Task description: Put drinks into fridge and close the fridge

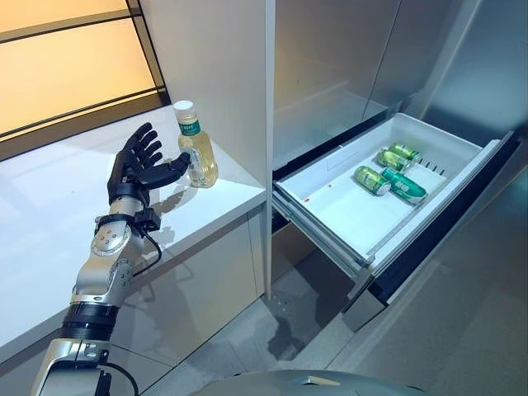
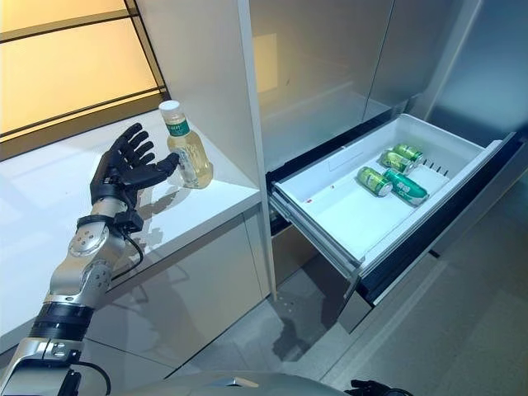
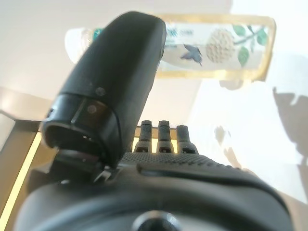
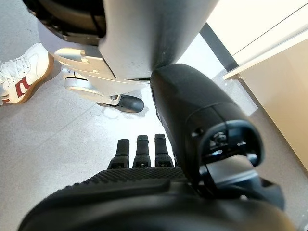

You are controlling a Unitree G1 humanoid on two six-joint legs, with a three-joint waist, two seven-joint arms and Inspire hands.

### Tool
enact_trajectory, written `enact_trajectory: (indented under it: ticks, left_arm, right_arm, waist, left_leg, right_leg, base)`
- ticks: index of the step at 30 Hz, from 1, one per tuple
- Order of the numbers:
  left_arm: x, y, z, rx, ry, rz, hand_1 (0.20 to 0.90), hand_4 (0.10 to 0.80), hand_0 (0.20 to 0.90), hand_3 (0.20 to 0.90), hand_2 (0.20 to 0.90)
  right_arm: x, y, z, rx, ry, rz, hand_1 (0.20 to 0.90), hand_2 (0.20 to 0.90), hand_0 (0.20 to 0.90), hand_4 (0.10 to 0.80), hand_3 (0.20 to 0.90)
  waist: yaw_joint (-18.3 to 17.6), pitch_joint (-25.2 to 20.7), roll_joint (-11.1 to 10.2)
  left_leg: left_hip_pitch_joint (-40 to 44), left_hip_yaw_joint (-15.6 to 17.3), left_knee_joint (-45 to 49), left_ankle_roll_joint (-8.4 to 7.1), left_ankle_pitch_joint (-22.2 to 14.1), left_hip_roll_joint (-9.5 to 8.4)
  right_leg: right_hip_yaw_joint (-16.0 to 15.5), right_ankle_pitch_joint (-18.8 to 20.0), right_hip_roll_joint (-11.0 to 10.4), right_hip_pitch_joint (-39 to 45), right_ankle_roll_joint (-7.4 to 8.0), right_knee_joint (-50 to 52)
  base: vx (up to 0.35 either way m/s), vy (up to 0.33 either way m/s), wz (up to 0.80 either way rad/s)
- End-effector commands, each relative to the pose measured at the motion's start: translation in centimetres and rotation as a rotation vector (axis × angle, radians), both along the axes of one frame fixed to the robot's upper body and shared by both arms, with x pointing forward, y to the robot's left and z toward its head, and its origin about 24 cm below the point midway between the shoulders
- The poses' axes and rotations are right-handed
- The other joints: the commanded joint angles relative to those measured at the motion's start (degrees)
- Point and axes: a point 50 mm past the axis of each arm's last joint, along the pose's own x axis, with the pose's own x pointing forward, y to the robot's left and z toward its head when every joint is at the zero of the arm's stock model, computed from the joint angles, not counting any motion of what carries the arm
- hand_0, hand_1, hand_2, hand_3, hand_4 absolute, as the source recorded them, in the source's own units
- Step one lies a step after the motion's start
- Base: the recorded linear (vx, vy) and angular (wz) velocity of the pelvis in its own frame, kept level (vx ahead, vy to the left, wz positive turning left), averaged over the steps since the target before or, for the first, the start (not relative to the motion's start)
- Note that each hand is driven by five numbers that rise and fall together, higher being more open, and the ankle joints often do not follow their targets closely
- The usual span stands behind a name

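A clear bottle of yellowish drink [image 1: 196, 148] with a white cap and green label stands upright on the white counter [image 1: 49, 214], close to the tall cabinet wall. My left hand [image 1: 139, 165] is open just left of it, fingers spread and the thumb reaching to the bottle's side; the left wrist view shows the bottle [image 3: 216, 48] past the thumb. The fridge drawer [image 1: 346, 216] is pulled out at the right and holds four green cans [image 1: 389, 175]. My right hand [image 4: 144, 154] shows in its wrist view and at the bottom edge of the right eye view, hanging over the floor with fingers straight.
The grey fridge front [image 1: 346, 58] rises above the open drawer. A person's white and red shoe [image 4: 17, 72] stands on the floor behind me. Grey tiled floor [image 1: 272, 330] lies between the counter and the drawer.
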Motion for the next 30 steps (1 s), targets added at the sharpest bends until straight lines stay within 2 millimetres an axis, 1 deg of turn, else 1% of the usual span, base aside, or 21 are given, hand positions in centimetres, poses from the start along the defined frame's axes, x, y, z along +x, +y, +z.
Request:
enact_trajectory:
  ticks: [1,9,22,30]
  left_arm:
    - [1.0,-0.4,7.1,0.012,-0.308,-0.034,0.900,0.800,0.900,0.900,0.900]
    - [0.8,0.1,7.0,-0.014,-0.310,-0.042,0.900,0.800,0.900,0.900,0.900]
    - [-0.3,-0.7,7.1,-0.011,-0.314,-0.145,0.900,0.800,0.900,0.900,0.900]
    - [-0.4,-1.3,6.9,-0.023,-0.312,-0.172,0.900,0.800,0.900,0.900,0.900]
  right_arm:
    - [1.3,0.7,0.0,0.045,-0.020,0.028,0.900,0.900,0.900,0.800,0.900]
    - [1.3,0.7,0.1,0.046,-0.021,0.026,0.900,0.900,0.900,0.800,0.900]
    - [1.3,0.6,0.1,0.045,-0.034,0.021,0.900,0.900,0.900,0.800,0.900]
    - [1.8,0.6,0.2,0.048,-0.040,0.015,0.900,0.900,0.900,0.800,0.900]
  waist:
    - [0.0,-0.9,0.5]
    - [0.0,-0.8,0.6]
    - [0.8,-0.3,0.6]
    - [0.9,-0.5,0.6]
  left_leg:
    - [0.9,-1.2,0.4,3.95,-5.5,-4.13]
    - [0.9,-0.9,0.3,3.93,-5.5,-4.05]
    - [0.5,-1.5,0.3,4.00,-5.3,-4.25]
    - [0.3,-1.3,0.2,3.91,-5.0,-4.19]
  right_leg:
    - [2.0,3.1,0.2,-4.9,3.01,2.3]
    - [2.1,3.2,0.1,-4.9,3.10,2.1]
    - [1.6,3.3,-0.1,-5.0,3.10,2.1]
    - [1.4,3.6,-0.2,-5.2,3.28,1.9]
  base:
    - [0.000,0.000,0.00]
    - [0.000,0.000,0.00]
    - [0.000,0.000,0.00]
    - [-0.011,0.003,0.02]
